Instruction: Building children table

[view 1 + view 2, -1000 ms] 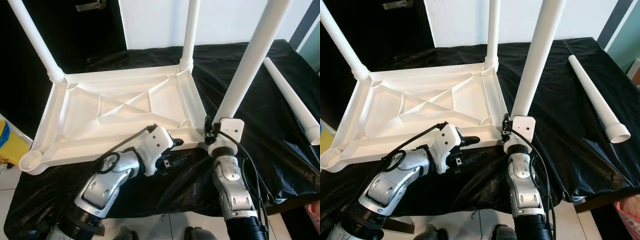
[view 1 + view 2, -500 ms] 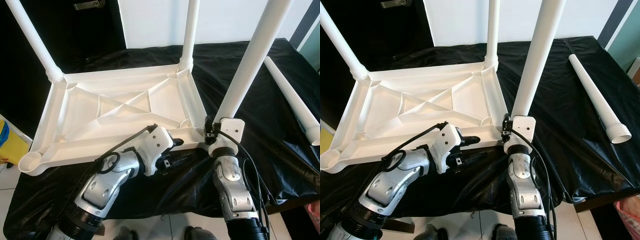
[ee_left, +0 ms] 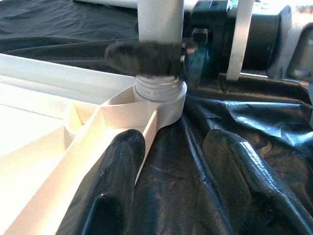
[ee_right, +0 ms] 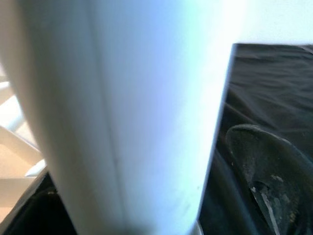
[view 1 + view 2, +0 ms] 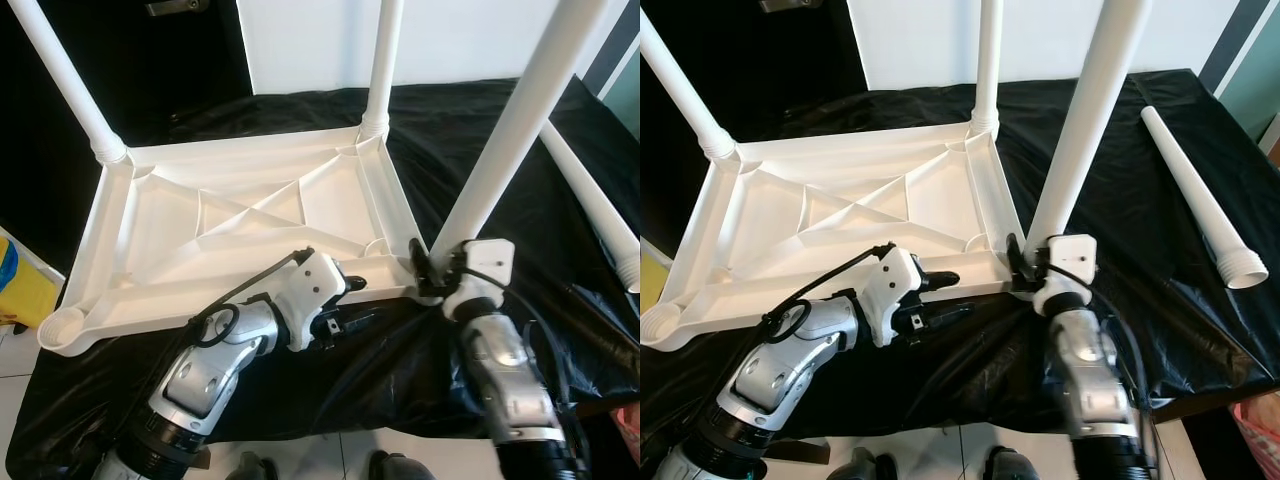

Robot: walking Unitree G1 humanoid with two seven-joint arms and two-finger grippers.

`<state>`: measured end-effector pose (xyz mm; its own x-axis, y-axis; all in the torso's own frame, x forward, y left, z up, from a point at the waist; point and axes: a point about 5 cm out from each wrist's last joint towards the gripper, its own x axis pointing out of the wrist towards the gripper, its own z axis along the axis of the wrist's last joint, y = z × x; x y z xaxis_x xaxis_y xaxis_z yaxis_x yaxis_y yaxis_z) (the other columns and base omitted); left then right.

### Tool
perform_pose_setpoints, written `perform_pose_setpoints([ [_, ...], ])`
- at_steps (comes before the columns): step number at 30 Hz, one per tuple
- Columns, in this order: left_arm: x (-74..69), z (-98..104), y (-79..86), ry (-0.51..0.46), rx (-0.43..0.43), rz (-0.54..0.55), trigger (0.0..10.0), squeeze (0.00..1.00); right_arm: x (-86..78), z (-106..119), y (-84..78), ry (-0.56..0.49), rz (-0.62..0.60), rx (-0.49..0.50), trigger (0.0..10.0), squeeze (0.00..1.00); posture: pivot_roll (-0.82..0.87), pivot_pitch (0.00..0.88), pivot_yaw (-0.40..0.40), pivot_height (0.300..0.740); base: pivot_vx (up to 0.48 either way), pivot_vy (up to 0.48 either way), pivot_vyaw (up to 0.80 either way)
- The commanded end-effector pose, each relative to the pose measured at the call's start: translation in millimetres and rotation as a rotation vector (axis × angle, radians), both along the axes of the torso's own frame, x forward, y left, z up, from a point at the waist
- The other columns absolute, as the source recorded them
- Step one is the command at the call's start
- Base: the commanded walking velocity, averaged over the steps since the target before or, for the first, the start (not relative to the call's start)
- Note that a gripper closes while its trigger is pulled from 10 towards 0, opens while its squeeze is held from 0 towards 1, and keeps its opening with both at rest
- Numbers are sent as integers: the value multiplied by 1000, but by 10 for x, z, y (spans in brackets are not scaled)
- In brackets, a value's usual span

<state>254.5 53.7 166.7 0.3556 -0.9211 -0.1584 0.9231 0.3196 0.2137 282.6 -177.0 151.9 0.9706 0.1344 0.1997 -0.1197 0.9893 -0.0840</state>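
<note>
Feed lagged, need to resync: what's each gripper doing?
Left gripper: open, straddling the tabletop's near rim.
Right gripper: shut on the table leg.

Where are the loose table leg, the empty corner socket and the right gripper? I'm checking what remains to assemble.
loose table leg (image 5: 1196, 198): right eye view, mid shaft.
empty corner socket (image 5: 58, 324): left eye view, rim.
right gripper (image 5: 1023, 262): right eye view, between fingertips.

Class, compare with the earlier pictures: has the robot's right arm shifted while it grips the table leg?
Yes. The right gripper stays on the leg at the tabletop corner, while its forearm has swung rightward.
</note>
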Motion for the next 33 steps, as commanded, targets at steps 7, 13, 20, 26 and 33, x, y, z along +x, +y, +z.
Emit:
perform_pose_setpoints([
  [7, -10, -11, -7, -5, 1, -1, 10000, 0, 7, -11, -123, 15, 40, -7, 10000, 1000, -103, 146, 42, 740, 0, 0, 0],
  [13, -14, -19, -6, -6, 6, -2, 10000, 0, 31, 11, -109, 7, 130, -36, 10000, 0, -100, 142, 41, 740, 0, 0, 0],
  [20, -15, -16, -29, -13, 9, -11, 10000, 0, 225, 21, 50, 24, 380, -149, 2549, 0, -95, 122, 40, 740, 0, 0, 0],
  [26, -10, -21, -26, -19, 14, -5, 10000, 0, 246, -28, 67, 46, 417, -153, 0, 0, -90, 123, 36, 740, 0, 0, 0],
  [33, -6, -33, -23, -30, 22, 5, 10000, 0, 233, -87, 52, 67, 427, -151, 0, 0, -90, 129, 34, 740, 0, 0, 0],
])
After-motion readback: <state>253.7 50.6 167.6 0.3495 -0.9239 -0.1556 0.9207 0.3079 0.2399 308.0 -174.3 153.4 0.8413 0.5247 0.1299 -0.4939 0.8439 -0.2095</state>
